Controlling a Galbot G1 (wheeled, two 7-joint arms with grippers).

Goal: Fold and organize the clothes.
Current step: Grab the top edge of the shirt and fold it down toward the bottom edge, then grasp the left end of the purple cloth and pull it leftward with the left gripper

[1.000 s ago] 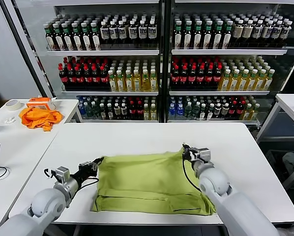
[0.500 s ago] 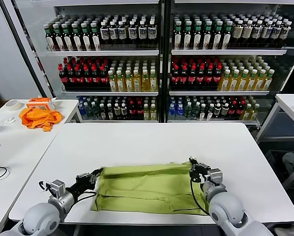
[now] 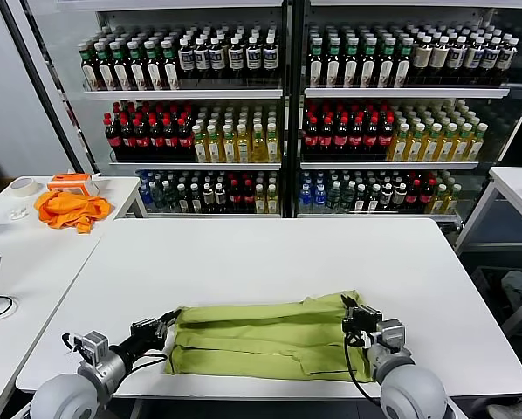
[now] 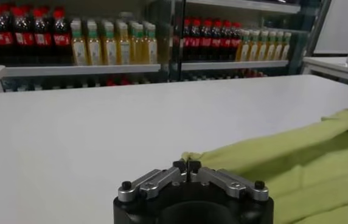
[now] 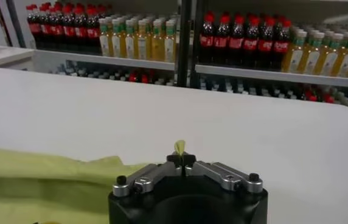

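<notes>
Bare table (image 3: pixel 270 253) beyond T-shirt (image 3: pixel 261 339)

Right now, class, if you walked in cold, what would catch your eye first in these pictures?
A lime-green T-shirt lies folded in a long band across the near edge of the white table. The left gripper and right gripper each pinch one end of it, jaws shut. Behind, shelves of bottles fill the wall, and an orange cloth sits on a side table to the left.
</notes>
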